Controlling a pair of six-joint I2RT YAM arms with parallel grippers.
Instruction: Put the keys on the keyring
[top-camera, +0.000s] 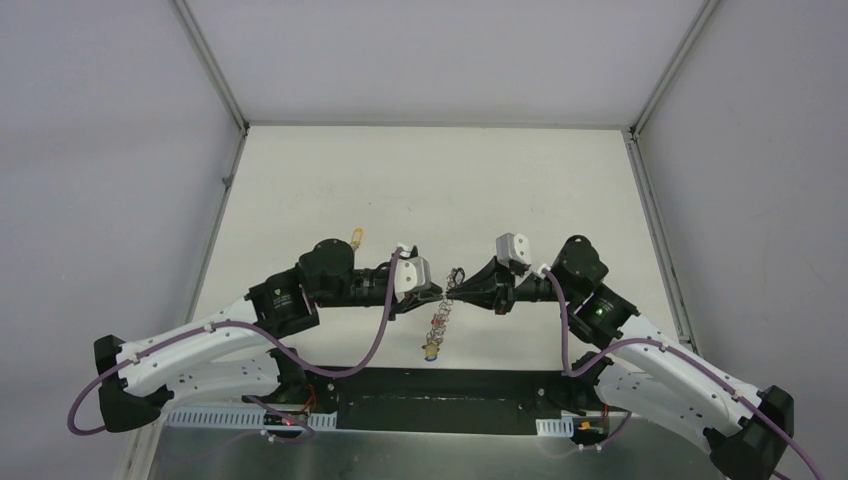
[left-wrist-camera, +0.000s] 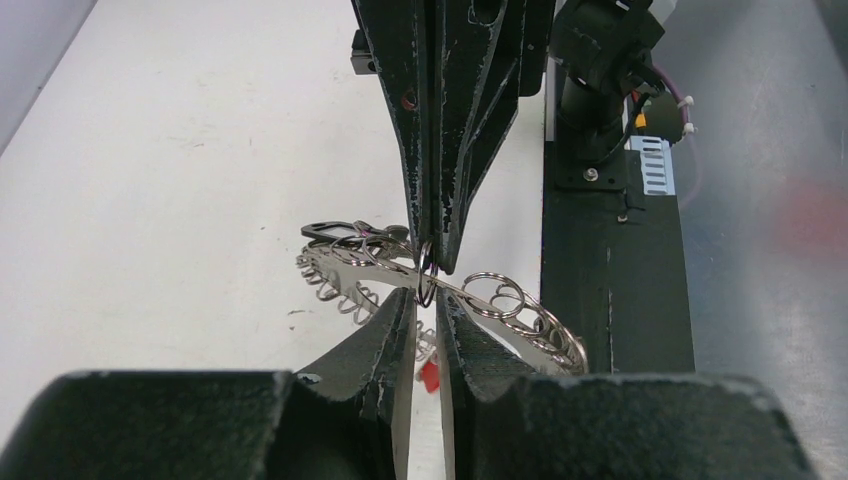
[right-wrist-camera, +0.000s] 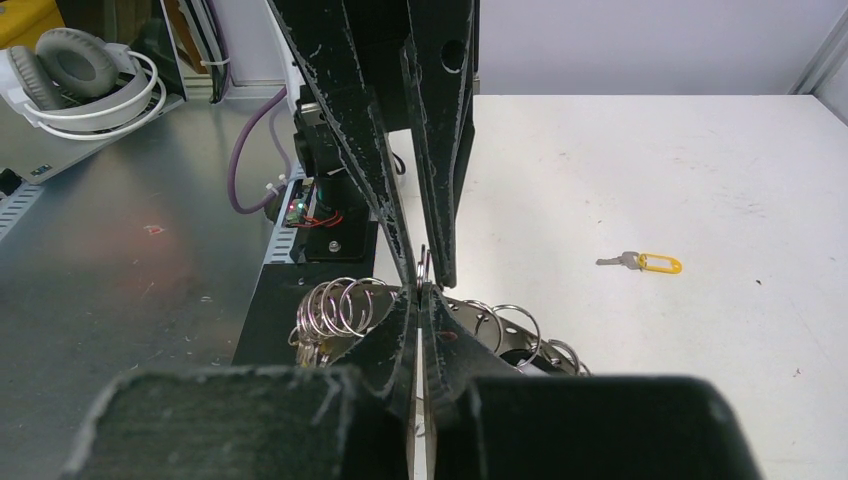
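Yellow key lies on table beyond L arm, well apart from both tips. L gripper is narrow, slightly open around keyring wire right at its tips. Keyring hangs slack below the meeting tips, coils spilling to both sides; small yellow and blue charm dangles at its low end, red key head shows under L gripper. R gripper meets L tip to tip, shut on same wire.

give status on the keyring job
Right gripper shut on keyring, left still slightly open around it, tip to tip. It sags between them. Yellow-tagged key loose on table.
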